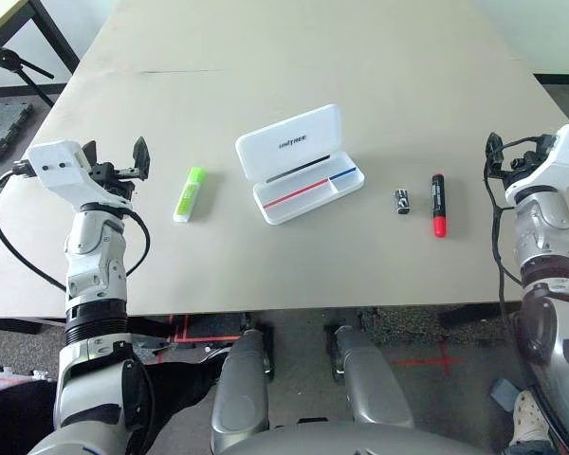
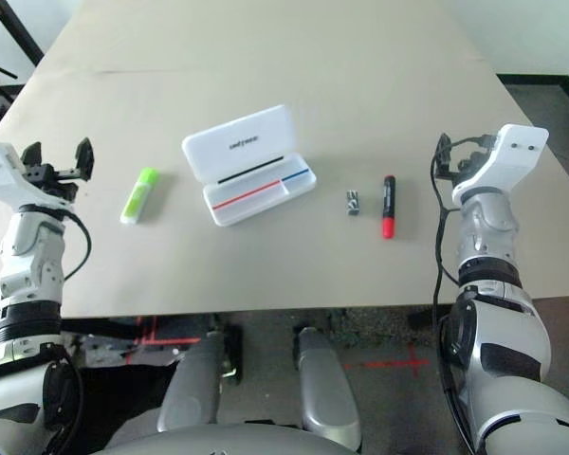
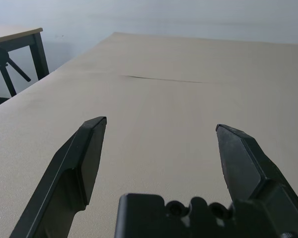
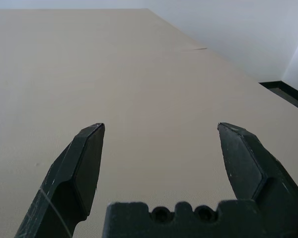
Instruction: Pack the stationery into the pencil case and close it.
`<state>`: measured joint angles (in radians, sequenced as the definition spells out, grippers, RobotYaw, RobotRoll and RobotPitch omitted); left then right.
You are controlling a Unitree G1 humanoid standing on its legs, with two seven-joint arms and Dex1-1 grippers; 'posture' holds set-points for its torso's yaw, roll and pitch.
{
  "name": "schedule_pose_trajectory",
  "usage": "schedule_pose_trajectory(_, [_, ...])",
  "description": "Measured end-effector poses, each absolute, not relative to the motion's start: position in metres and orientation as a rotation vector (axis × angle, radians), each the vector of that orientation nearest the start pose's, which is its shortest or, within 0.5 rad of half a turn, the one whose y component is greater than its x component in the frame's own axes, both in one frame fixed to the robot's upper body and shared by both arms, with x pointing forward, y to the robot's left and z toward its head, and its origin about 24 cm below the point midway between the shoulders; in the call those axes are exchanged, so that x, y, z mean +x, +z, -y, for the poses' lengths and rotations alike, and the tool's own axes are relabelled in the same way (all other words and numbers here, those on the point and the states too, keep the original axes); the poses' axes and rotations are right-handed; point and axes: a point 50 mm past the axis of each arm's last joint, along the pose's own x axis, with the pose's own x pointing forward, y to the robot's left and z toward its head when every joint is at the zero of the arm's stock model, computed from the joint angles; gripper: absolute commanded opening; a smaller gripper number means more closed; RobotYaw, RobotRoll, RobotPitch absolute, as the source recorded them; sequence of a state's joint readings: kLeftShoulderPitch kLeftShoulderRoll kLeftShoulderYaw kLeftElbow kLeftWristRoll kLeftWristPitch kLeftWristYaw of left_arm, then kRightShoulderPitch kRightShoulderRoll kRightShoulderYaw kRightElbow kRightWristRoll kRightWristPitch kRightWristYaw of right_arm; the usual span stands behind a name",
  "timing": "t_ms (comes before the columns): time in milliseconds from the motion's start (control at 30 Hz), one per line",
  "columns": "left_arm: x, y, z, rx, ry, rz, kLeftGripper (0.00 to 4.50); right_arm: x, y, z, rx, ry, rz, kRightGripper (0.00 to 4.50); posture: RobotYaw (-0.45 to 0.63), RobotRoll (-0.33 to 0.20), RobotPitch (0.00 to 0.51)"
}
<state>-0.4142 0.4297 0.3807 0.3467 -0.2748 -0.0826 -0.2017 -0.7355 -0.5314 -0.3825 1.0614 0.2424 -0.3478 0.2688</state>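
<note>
The white pencil case [image 1: 299,163] lies open at the table's middle, lid folded back, with nothing in its red-and-blue striped tray. A lime-green highlighter [image 1: 189,193] lies to its left. To its right are a tiny black-and-silver clip [image 1: 402,200] and a black marker with a red cap [image 1: 438,205]. My left gripper [image 1: 116,156] hovers open left of the highlighter, holding nothing. My right gripper [image 2: 446,156] is right of the marker. Both wrist views show the fingers [image 3: 74,163] [image 4: 77,168] spread wide over bare table.
The beige table [image 1: 294,57] runs far back, with a thin crease [image 1: 180,71] at the back left. A black tripod and desk legs [image 1: 19,62] stand off the left edge. Red tape marks [image 1: 436,360] lie on the floor below the near edge.
</note>
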Motion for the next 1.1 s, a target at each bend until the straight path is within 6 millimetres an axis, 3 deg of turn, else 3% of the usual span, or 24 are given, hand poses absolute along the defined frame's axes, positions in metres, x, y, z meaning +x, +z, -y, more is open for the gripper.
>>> schedule_pose_trajectory(300, [0.31, 0.139, -0.3, 0.045, 0.166, 0.281, 4.46, 0.353, 0.132, 0.32, 0.005, -0.206, 0.214, 4.5, -0.02, 0.0, 0.21])
schedule_pose_trajectory(467, [0.309, 0.144, -0.298, 0.043, 0.145, 0.292, 4.46, 0.358, 0.136, 0.311, -0.008, -0.109, 0.206, 4.5, -0.04, 0.0, 0.213])
schedule_pose_trajectory(767, [0.302, 0.154, -0.283, 0.043, -0.006, 0.266, 4.46, 0.366, 0.163, 0.287, -0.07, 0.238, 0.181, 4.5, -0.07, 0.0, 0.21])
schedule_pose_trajectory(900, [0.298, 0.164, -0.267, 0.051, -0.145, 0.259, 4.46, 0.36, 0.179, 0.28, -0.119, 0.408, 0.17, 4.5, -0.08, 0.0, 0.211])
schedule_pose_trajectory(1100, [0.289, 0.18, -0.24, 0.049, -0.375, 0.232, 4.46, 0.343, 0.18, 0.264, -0.14, 0.666, 0.069, 4.5, -0.07, 0.0, 0.189])
